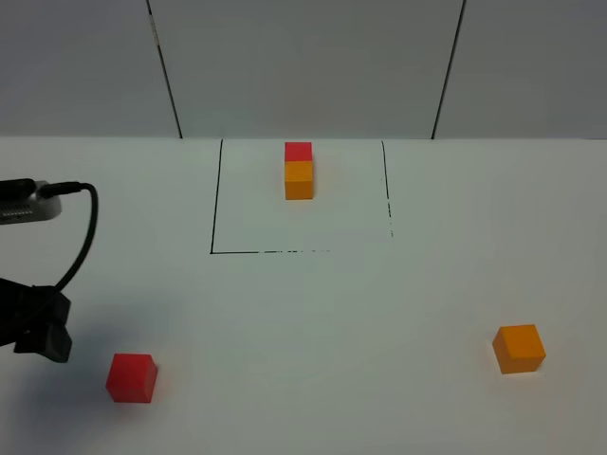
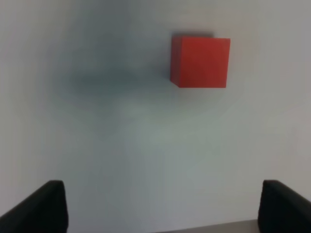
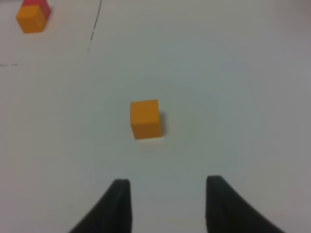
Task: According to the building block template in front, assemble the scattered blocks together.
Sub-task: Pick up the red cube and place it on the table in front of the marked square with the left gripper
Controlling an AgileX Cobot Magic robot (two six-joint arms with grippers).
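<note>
The template stands inside the black-lined rectangle [image 1: 213, 209] at the back: a red block [image 1: 298, 151] directly against an orange block [image 1: 299, 179]. It also shows in the right wrist view [image 3: 32, 17]. A loose red cube [image 1: 131, 377] lies at the front left. My left gripper [image 1: 45, 334] hovers just left of it, open and empty. In the left wrist view the gripper [image 2: 160, 213] is short of the red cube [image 2: 200, 62]. A loose orange cube [image 1: 519, 348] lies at the front right. My right gripper [image 3: 167, 204] is open, short of the orange cube [image 3: 145, 119].
The white table [image 1: 313, 322] carries only the blocks and the drawn rectangle. A grey panelled wall [image 1: 303, 66] closes off the back. The left arm's black cable [image 1: 87, 227] loops above the table at the left edge.
</note>
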